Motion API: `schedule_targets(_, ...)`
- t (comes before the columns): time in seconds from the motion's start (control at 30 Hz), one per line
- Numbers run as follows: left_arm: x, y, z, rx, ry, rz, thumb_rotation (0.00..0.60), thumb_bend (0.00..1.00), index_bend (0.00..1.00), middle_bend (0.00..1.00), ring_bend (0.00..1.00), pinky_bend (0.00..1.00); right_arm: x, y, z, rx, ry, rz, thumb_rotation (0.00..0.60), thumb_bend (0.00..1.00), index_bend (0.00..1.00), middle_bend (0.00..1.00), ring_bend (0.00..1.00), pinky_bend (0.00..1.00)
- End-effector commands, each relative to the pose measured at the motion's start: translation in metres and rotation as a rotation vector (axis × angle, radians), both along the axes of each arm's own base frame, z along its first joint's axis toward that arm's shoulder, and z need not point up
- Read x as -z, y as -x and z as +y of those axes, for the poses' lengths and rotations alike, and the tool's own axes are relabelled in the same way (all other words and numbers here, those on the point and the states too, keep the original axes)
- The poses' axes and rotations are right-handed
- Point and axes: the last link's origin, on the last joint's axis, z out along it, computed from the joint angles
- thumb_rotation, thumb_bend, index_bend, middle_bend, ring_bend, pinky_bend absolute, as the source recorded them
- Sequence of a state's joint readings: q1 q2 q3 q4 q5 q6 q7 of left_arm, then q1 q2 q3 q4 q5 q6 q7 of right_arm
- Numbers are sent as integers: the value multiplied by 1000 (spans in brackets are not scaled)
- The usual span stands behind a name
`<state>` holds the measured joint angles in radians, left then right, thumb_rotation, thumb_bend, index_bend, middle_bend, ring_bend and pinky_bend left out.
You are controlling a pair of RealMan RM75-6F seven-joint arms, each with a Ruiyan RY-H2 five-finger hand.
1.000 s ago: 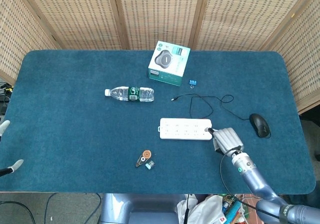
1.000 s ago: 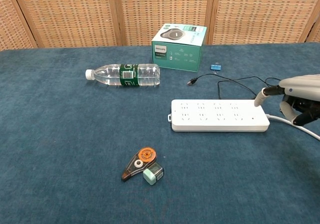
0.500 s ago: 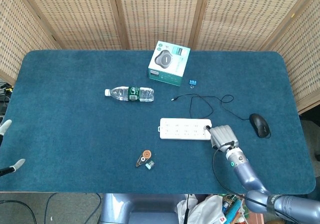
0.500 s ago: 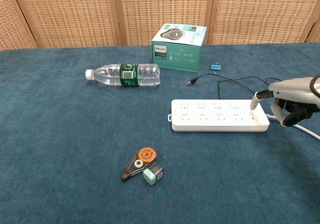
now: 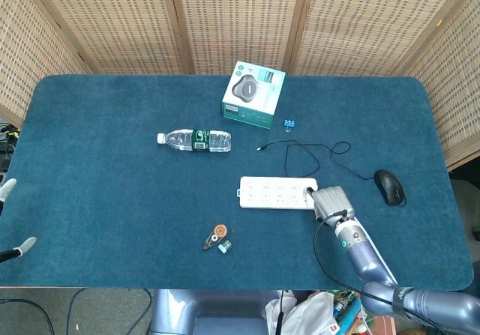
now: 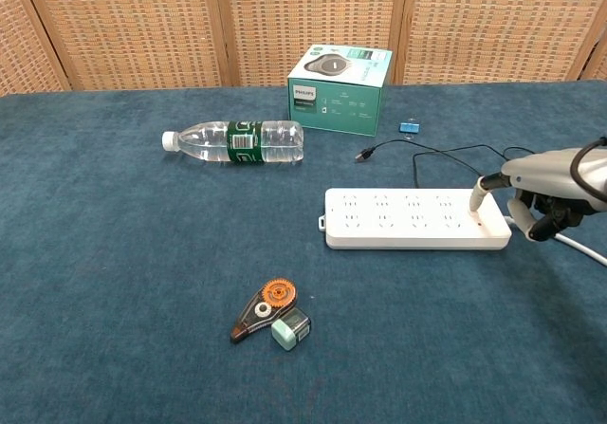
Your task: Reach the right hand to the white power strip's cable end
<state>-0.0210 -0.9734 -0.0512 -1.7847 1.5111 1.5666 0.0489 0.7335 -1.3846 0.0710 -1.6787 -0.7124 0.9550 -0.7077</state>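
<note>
Crept in toward nine o'clock since a second before: right hand (image 6: 548,185) now at the cable end of the white power strip (image 6: 415,219), one fingertip (image 6: 477,196) on or just above its top corner. Other fingers curled under, holding nothing so far as could be told. Strip lay flat on the desk (image 5: 112,200), at five o'clock from the teal box (image 5: 253,94). Left hand (image 5: 15,249) barely visible at the edge, state unclear. Risk judged: pressing further could shove the strip sideways or snag the cable.
</note>
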Motion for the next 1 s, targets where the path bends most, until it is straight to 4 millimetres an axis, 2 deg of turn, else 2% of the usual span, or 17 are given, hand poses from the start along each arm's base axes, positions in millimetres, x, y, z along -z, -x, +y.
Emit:
schedule_targets(0.03, 1, 0, 0, 0, 1, 2, 600, 0, 0, 0, 0, 0, 2, 0, 1, -4, -4, 10, 600, 866, 215, 777, 895, 1000)
schedule_targets(0.6, 0, 1, 0, -3, -2, 4, 600, 0, 0, 0, 0, 0, 3, -3, 2, -13, -5, 66, 600, 867, 216, 778, 895, 1000)
schedule_targets(0.8, 1, -2, 1, -3, -3, 2, 600, 0, 0, 0, 0, 0, -23, -25, -7, -96, 127, -48, 600, 866, 216, 778, 895, 1000)
schedule_targets(1.0, 0, 0, -1, 1, -1, 1, 600, 0, 0, 0, 0, 0, -59, -39, 1, -174, 218, -131, 600, 866, 216, 778, 895, 1000)
